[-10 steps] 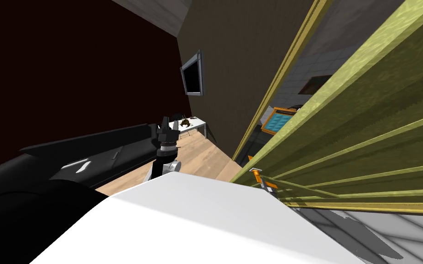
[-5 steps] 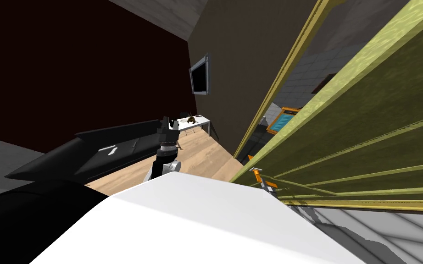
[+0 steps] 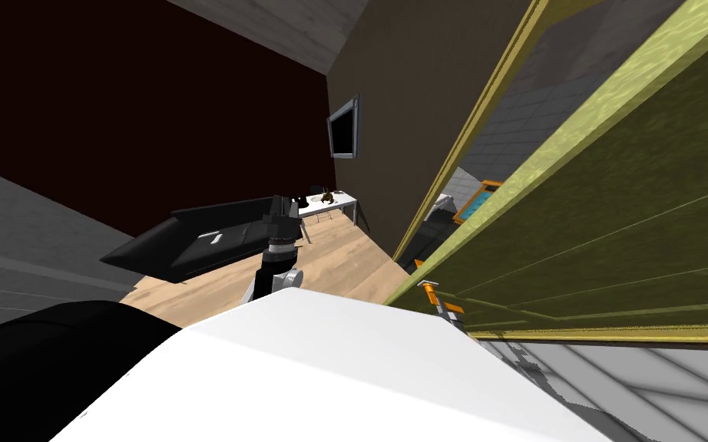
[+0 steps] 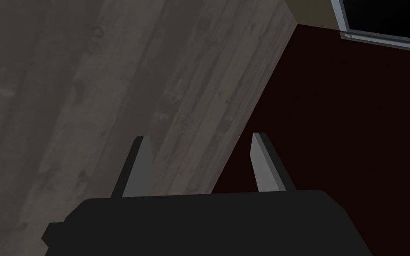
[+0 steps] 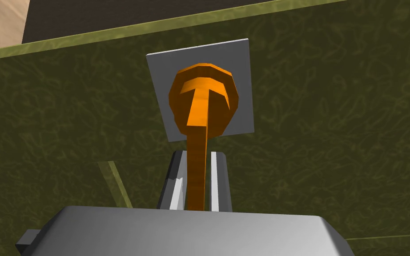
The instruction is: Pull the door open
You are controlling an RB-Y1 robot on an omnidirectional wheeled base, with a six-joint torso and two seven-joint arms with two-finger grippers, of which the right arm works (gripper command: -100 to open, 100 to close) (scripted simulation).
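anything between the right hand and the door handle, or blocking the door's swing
Nothing between them: the right hand is shut on the orange handle. Nothing visible blocks the green door on the wood floor beside it.

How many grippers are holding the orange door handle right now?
1. The right gripper is shut on the orange handle of the green door; the left gripper stands open, away from the door.

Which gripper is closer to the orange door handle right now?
Right. The right gripper is shut on the orange handle of the green door. The left gripper is held open well away from it, out over the wooden floor.
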